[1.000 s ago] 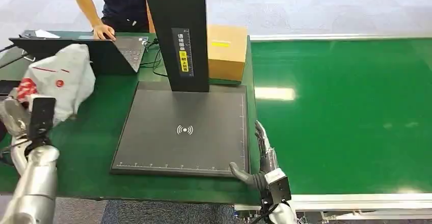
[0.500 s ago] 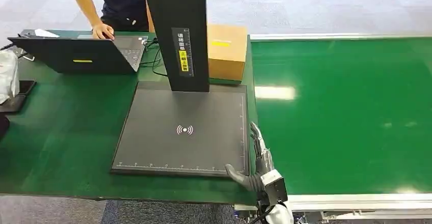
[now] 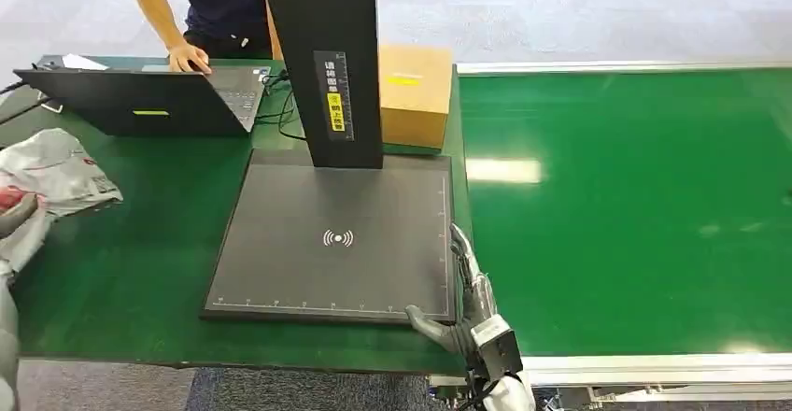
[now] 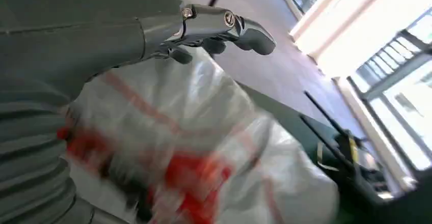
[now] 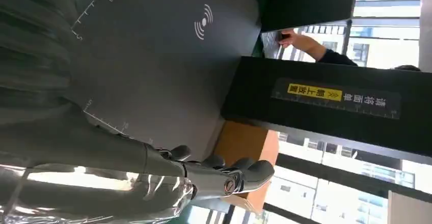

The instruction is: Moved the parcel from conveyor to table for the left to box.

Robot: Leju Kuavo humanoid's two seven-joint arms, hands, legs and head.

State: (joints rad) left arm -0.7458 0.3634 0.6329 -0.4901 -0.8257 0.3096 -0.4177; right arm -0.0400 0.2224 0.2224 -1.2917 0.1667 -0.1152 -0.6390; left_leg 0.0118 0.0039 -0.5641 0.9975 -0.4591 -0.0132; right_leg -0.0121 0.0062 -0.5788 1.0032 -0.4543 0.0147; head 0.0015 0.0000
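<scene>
Fingers [image 3: 464, 260] of the right hand [image 3: 462, 304] are lying straight and slightly apart, holding nothing, at the near right corner of the scanner pad [image 3: 336, 238], thumb resting on the pad's near edge. Largest, the green conveyor [image 3: 635, 205] is stretching away on the right beside the green table [image 3: 140, 243]. On the table the black scanner column [image 3: 327, 56] is rising from the pad, with a cardboard box [image 3: 416, 93] behind it and a laptop [image 3: 140, 103] that a person's hand [image 3: 190, 57] is touching. At the table's left edge the white-and-red parcel [image 3: 51, 173] is lying (crumpled), the left hand [image 4: 102, 35] is opening to release it in the blurred wrist view.
</scene>
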